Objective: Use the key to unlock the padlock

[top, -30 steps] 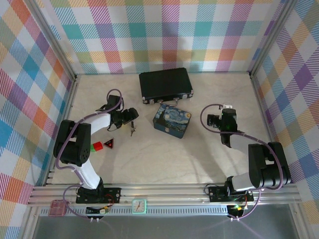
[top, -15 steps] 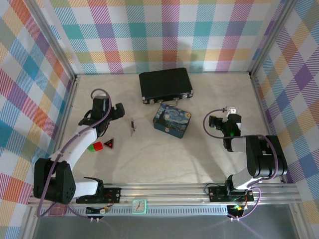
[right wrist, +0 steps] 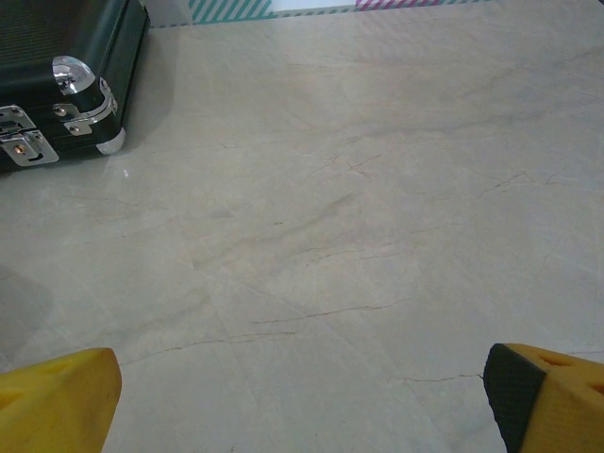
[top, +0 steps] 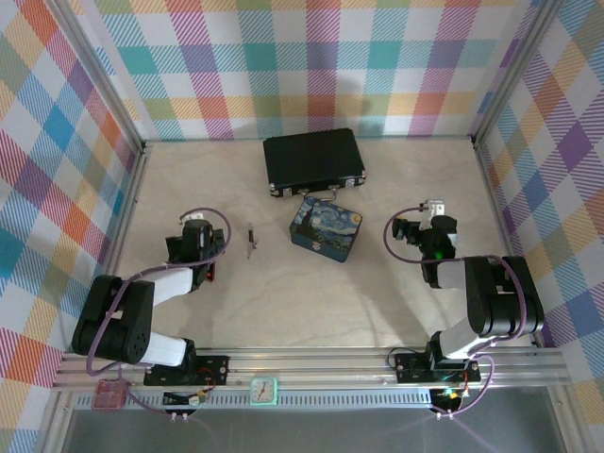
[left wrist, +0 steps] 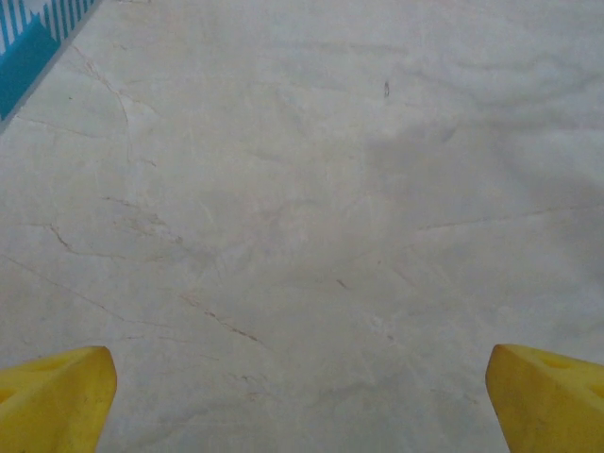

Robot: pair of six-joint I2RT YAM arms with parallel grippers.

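Marble tabletop [top: 311, 293], padlock [top: 251, 241] between left gripper [left wrist: 302, 401] and right gripper [right wrist: 302, 401] — both wide open, empty.

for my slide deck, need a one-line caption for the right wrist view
Right gripper open above the pale marbled table, a black briefcase with silver latches at upper left.

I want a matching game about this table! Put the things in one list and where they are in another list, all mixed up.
Things:
1. briefcase
2. painted box
3. clock
4. left end effector

Places or states:
A. on the metal rail at the near edge
B. open, above bare table
C. closest to the back wall
D. just in front of the briefcase

Pairs: 1-C, 2-D, 3-A, 4-B
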